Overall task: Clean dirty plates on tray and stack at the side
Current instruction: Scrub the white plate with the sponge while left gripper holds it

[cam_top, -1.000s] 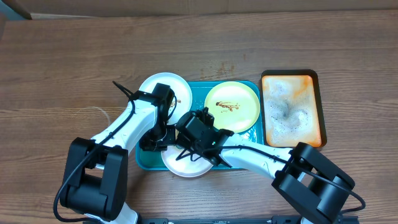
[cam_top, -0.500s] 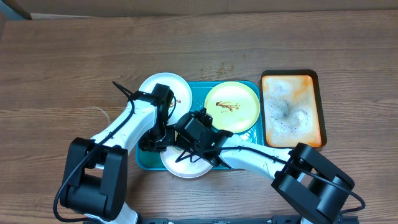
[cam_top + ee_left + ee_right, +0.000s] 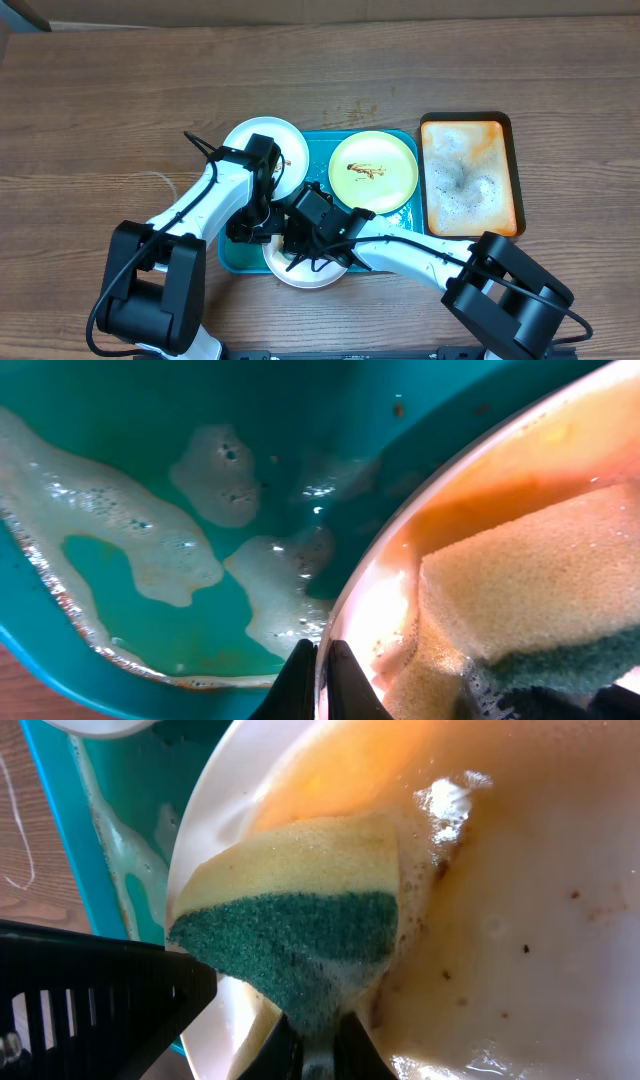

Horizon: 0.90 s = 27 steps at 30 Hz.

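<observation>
Shifted toward the robot, right gripper (image 3: 318, 1042) (pinching sponge (image 3: 290, 930)) presses the plate (image 3: 510, 920); left gripper (image 3: 322, 675) clamps its rim.

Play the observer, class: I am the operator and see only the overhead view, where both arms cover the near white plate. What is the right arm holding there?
Observer: The right fingers clamp a sponge, yellow with a green scouring face, pressed on the white plate.
Operator: Is that plate clean?
Observer: No, an orange-brown soapy film covers it around the sponge.
Operator: And the left arm?
Observer: The left fingers pinch the plate's rim; suds lie on the teal tray beside it.
</observation>
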Motion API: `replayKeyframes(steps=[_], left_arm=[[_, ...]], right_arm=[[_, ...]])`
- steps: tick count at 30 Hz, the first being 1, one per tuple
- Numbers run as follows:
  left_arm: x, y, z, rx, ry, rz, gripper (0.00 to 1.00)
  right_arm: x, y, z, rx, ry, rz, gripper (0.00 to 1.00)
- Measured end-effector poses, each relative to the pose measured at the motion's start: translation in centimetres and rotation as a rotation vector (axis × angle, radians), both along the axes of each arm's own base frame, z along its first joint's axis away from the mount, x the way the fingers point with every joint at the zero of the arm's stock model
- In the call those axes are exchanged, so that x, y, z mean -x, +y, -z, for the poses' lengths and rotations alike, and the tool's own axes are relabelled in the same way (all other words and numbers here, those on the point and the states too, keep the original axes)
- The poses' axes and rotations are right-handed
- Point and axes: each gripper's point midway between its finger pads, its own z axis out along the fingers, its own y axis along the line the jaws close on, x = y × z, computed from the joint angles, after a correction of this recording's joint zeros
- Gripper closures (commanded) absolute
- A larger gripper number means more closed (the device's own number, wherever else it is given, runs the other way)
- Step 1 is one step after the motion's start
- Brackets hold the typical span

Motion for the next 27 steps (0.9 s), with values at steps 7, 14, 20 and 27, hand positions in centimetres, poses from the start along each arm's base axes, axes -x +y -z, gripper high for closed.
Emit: replayKeyframes(steps=[7, 14, 20, 27], left_arm=[[-0.1, -1.0, 0.0, 0.036, -0.007, 0.004, 0.96], [-0.1, -1.2, 0.0, 0.043, -0.004, 0.001, 0.96], [0.0, -1.4, -0.1, 0.056, 0.001, -0.003, 0.96], [0.2, -1.7, -0.1, 0.065, 0.010, -0.002, 0.96]], right_arm=[[-1.9, -1.4, 0.0, 0.004, 0.002, 0.045, 0.96], [-4.7, -4.1, 0.2, 0.013, 0.024, 0.135, 0.96], [-3.5, -6.4, 0.6, 0.096, 0.112, 0.139, 0.96], [-1.4, -9.1, 0.6, 0.217, 0.166, 0.048, 0.96]])
